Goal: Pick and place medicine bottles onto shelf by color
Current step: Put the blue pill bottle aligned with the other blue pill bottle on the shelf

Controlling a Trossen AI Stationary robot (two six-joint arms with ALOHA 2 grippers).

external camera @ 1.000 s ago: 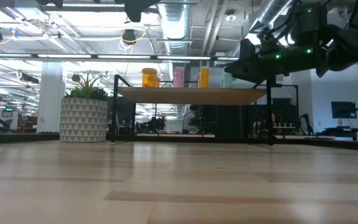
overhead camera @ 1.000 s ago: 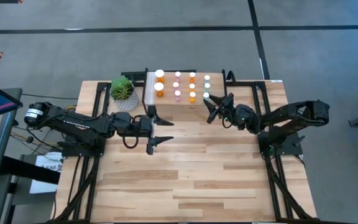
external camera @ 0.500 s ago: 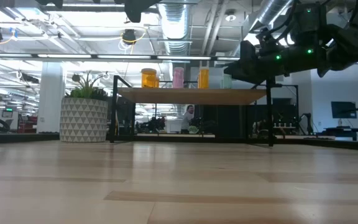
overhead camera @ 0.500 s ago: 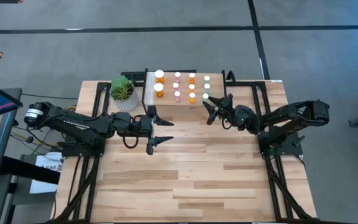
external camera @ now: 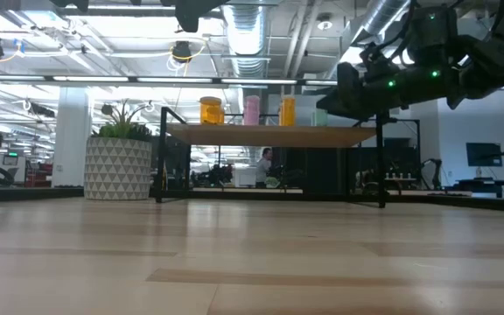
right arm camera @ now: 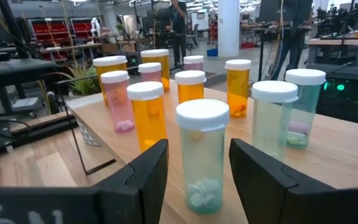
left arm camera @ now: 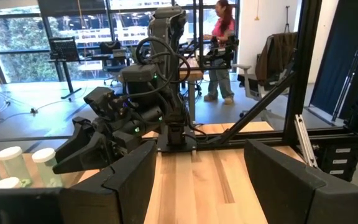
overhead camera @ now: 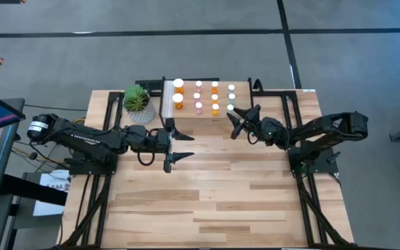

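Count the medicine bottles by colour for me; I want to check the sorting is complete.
Orange bottles: 5 (2 of them larger)
Pink bottles: 3
Green-teal bottles: 3
Total: 11

Grey floor (overhead camera: 186, 48), ceiling ducts (external camera: 250, 31), windows (left arm camera: 17, 37)

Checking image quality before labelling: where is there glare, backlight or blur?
High view: white caps of the medicine bottles blow out. Low view: ceiling lights backlight the shelf; near tabletop soft. Right wrist view: teal bottle sharp, room behind blurred. Left wrist view: bright windows.
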